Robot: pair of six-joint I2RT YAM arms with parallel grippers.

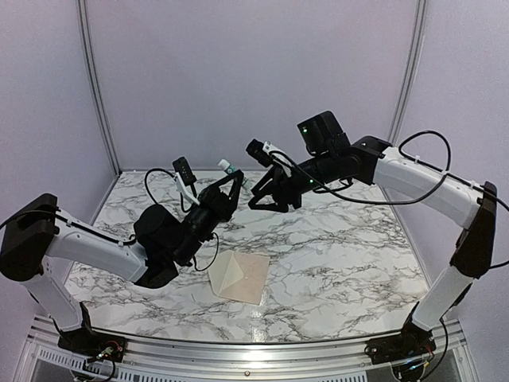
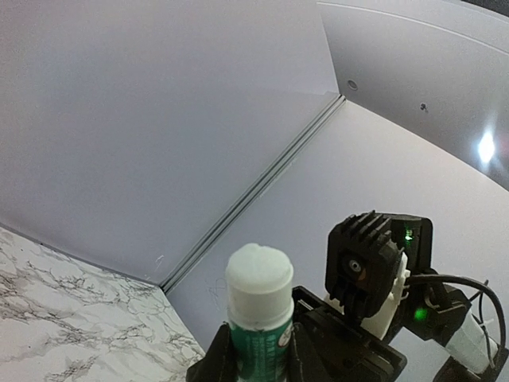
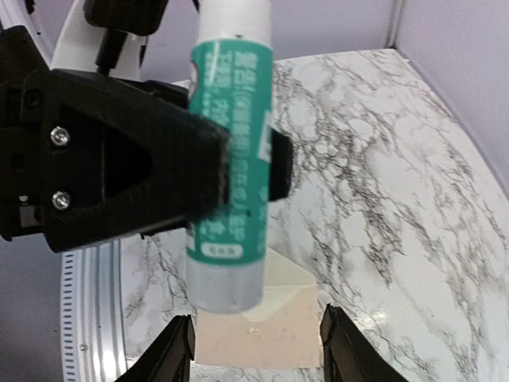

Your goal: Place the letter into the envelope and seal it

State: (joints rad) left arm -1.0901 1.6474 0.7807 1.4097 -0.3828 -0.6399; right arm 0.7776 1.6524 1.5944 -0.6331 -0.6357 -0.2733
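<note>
While your left gripper (image 1: 228, 187) pinches the glue stick (image 3: 229, 159) mid-air, white end tilted up and away | right gripper (image 3: 258, 352) spread, empty, beside it | envelope (image 1: 238, 276) flat on table (image 1: 358, 263) below, toward the bases, nearer left arm | stick likely needs tipping down.

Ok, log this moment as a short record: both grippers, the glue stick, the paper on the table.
left gripper: shut on the glue stick, held clear of the table
right gripper: open, nothing between its fingers, close to the glue stick
glue stick: green and white, white end up
envelope: flat on the marble table, triangular flap showing
letter: no separate sheet in view; cannot tell whether it is tucked in
sealed: cannot tell
</note>
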